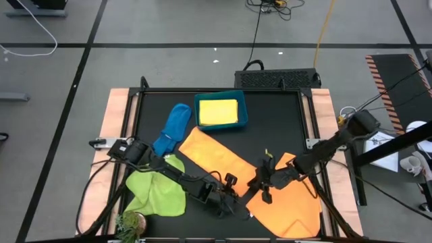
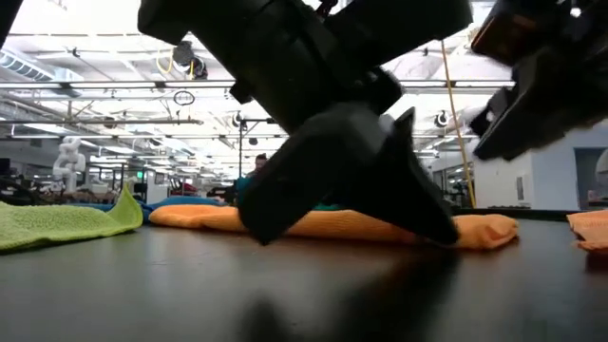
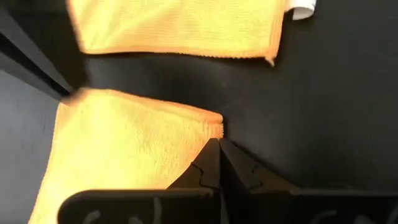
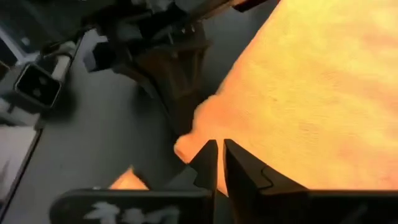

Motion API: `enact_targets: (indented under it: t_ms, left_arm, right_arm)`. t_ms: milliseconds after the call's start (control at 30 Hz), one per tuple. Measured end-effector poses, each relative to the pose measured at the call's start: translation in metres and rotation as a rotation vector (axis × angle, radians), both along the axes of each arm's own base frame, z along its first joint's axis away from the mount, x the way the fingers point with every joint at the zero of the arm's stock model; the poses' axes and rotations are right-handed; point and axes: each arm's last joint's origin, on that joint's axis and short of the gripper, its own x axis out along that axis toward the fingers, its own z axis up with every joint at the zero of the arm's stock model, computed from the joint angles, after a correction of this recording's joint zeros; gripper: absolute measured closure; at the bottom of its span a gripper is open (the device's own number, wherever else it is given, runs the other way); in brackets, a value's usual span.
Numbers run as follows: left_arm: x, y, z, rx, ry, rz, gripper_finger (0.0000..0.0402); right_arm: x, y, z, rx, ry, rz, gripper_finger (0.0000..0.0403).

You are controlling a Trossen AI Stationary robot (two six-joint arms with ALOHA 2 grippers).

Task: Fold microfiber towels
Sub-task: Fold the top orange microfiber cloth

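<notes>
Two orange towels lie on the black mat: a long one (image 1: 216, 158) running diagonally and another (image 1: 297, 206) at the near right. My left gripper (image 3: 218, 144) is shut at a corner of the long one, low on the table (image 2: 445, 233). My right gripper (image 4: 219, 149), raised near the middle (image 1: 264, 181), is shut on nothing, above orange cloth. A lime green towel (image 1: 158, 190) and a blue towel (image 1: 172, 127) lie at the left. A yellow towel (image 1: 217, 111) lies in the teal bin (image 1: 243, 120). My left gripper pinches the long orange towel's corner (image 3: 213, 127) between its two fingertips, slanting down from the table's left side. The corner stays low at the mat and the rest of the towel lies flat. My right gripper is empty above an orange towel's edge (image 4: 198, 142), and cloth shows through the narrow gap between its two fingers. The fingers slant down from the table's right side. The towel beneath lies on the mat; which of the two orange towels it is, I cannot tell.
The teal bin stands at the far middle of the mat. A small potted plant (image 1: 129, 223) sits at the near left corner. Wooden strips (image 1: 115, 128) border the mat on both sides. Bare mat lies at the far right (image 1: 277, 128).
</notes>
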Motion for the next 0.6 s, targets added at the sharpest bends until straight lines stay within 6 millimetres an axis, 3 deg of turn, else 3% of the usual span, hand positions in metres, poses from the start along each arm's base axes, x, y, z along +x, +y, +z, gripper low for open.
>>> enact_targets:
  t_ms: [100, 267, 600]
  left_arm:
    - [-0.004, -0.004, 0.005, 0.028, -0.005, 0.012, 0.0401]
    - [-0.008, -0.008, 0.024, 0.029, -0.036, 0.015, 0.0401]
    - [-0.014, -0.008, 0.043, 0.047, -0.056, 0.038, 0.0401]
  right_arm:
    - [-0.006, -0.002, 0.013, -0.034, -0.029, 0.02, 0.0361]
    - [-0.012, 0.001, 0.016, -0.155, -0.051, 0.128, 0.0317]
    - [-0.014, 0.003, -0.026, -0.314, 0.087, 0.209, 0.0213]
